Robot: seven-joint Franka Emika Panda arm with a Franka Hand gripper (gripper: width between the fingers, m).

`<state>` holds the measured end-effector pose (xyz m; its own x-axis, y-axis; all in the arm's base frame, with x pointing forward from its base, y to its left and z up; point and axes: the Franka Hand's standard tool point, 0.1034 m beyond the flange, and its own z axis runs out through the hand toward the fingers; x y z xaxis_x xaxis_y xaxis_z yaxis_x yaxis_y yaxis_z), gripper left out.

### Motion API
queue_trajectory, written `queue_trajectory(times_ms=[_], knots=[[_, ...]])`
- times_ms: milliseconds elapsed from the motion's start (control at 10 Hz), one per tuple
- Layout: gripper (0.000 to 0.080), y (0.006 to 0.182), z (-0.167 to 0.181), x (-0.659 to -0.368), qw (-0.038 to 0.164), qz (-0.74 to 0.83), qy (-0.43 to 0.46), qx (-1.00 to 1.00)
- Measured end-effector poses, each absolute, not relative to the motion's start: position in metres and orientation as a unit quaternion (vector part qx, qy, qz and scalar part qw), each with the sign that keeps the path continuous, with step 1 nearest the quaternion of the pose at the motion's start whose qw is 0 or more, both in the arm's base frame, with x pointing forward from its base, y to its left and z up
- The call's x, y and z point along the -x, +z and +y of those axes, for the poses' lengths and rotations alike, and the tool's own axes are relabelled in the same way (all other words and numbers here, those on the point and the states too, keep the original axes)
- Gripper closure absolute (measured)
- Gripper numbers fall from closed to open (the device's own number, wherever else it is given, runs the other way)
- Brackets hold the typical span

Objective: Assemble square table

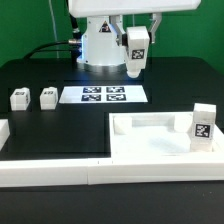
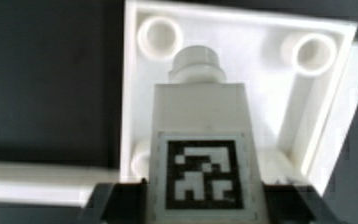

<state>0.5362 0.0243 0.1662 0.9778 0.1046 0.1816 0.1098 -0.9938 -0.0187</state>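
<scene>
- Gripper (image 2: 201, 206) pinching the held leg (image 2: 199, 120); its tag faces my wrist camera and the peg end points away.
- Square table top (image 2: 322, 100) lies below, with one corner socket (image 2: 155, 36) either side of the peg.
- Standing leg (image 1: 203, 125) is upright at the top's corner on the exterior view's right, probably in a socket; too coarse to confirm.
- Loose leg (image 1: 18, 98) and its neighbour leg (image 1: 47, 97) sit on the exterior view's left, near the marker board (image 1: 103, 95).

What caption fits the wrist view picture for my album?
The gripper holds a tagged white leg above the table top with round sockets.
</scene>
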Motion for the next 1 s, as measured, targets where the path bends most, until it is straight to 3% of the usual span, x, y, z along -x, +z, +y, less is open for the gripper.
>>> queue_trajectory(times_ms=[100,300,600,1000], knots=[[0.0509,0.164,0.021,-0.538,0.011,-0.054,-0.126,0.990],[0.0509,0.158,-0.001,-0.577,-0.005,-0.053,-0.206,0.977],[0.0509,0.142,0.009,-0.624,0.000,-0.030,-0.218,0.976],[0.0509,0.139,0.008,-0.622,0.000,-0.031,-0.214,0.976]])
